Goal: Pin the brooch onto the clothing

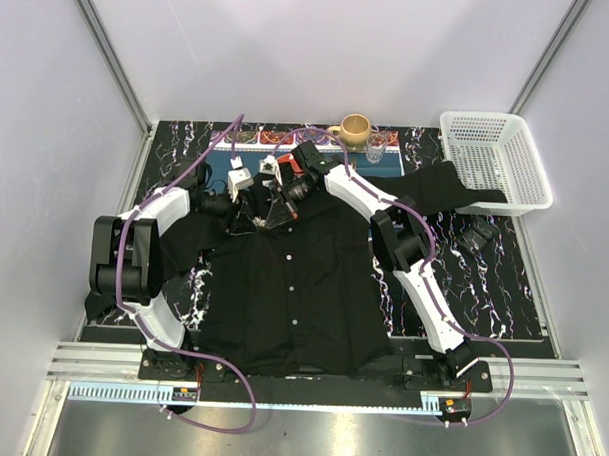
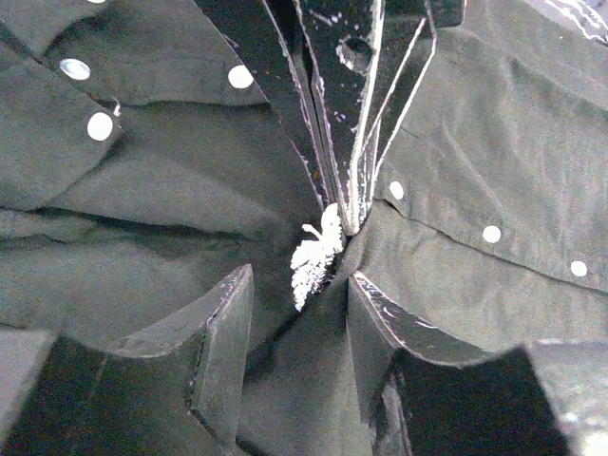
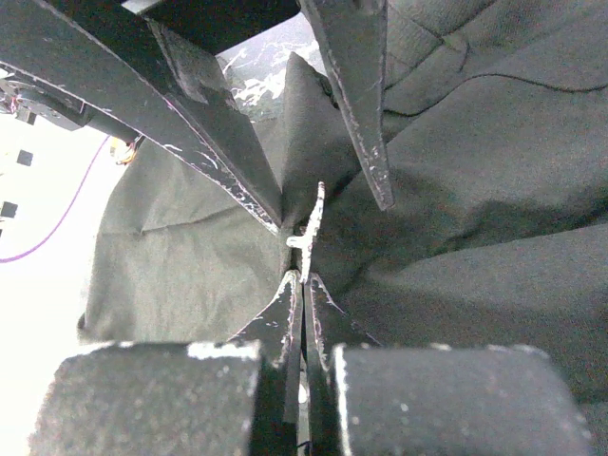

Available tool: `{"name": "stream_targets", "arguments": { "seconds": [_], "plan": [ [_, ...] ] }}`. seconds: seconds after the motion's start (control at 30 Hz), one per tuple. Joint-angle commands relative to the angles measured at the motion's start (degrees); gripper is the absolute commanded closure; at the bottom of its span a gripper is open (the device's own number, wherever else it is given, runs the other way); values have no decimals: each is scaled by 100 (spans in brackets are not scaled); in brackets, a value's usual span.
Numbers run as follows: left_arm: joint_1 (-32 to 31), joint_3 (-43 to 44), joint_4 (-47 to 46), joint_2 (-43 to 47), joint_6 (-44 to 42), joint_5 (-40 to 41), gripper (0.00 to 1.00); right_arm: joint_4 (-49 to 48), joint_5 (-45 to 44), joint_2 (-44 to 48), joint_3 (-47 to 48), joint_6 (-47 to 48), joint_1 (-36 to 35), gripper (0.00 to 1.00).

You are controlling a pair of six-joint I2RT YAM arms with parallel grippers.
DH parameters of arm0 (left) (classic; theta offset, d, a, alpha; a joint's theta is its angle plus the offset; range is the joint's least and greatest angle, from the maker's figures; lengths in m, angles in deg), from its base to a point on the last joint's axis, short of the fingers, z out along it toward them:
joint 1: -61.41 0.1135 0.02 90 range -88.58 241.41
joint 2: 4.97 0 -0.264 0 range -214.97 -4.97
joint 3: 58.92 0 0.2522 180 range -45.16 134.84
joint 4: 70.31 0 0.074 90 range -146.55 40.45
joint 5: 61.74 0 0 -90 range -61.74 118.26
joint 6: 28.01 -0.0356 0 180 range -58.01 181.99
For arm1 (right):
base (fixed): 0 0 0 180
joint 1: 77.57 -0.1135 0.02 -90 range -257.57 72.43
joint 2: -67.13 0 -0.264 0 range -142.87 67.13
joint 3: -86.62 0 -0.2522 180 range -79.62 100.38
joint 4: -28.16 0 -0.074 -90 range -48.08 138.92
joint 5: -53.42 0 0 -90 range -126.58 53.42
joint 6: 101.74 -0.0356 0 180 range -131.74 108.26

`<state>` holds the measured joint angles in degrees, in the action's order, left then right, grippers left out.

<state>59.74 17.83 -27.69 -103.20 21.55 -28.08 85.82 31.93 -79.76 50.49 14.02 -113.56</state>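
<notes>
Evidently the brooch (image 2: 316, 256), a small white leafy piece, stands on edge against a raised fold of the black shirt (image 2: 161, 180), up near the collar by the overhead view. The right pincer (image 3: 302, 290) is clamped on one end of it, fingers together. The left pincer (image 2: 296, 285) straddles brooch and fold with its fingers apart, not yet pinching cloth. To do this well, I judge the left should gather the fold firmly and hold it taut while the right pushes the pin squarely through. A slack fold could let the pin skid or twist the brooch loose.
</notes>
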Motion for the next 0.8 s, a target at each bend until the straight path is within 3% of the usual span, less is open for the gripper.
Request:
{"name": "stream_targets", "arguments": {
  "seconds": [0.0, 0.2, 0.37, 0.77],
  "plan": [
    [44, 206, 49, -38, -77, -273, 55, 4, 215, 424, 156, -1, -14, 100],
    [44, 197, 76, -38, -34, -299, 56, 4, 242, 442, 156, 52, -22, 100],
    [44, 276, 137, -126, 19, -378, 63, 5, 189, 547, 42, 306, -31, 100],
    [88, 575, 796, -415, -271, -826, 63, 49, 57, 758, -213, 983, -84, 100]
  ]
}}
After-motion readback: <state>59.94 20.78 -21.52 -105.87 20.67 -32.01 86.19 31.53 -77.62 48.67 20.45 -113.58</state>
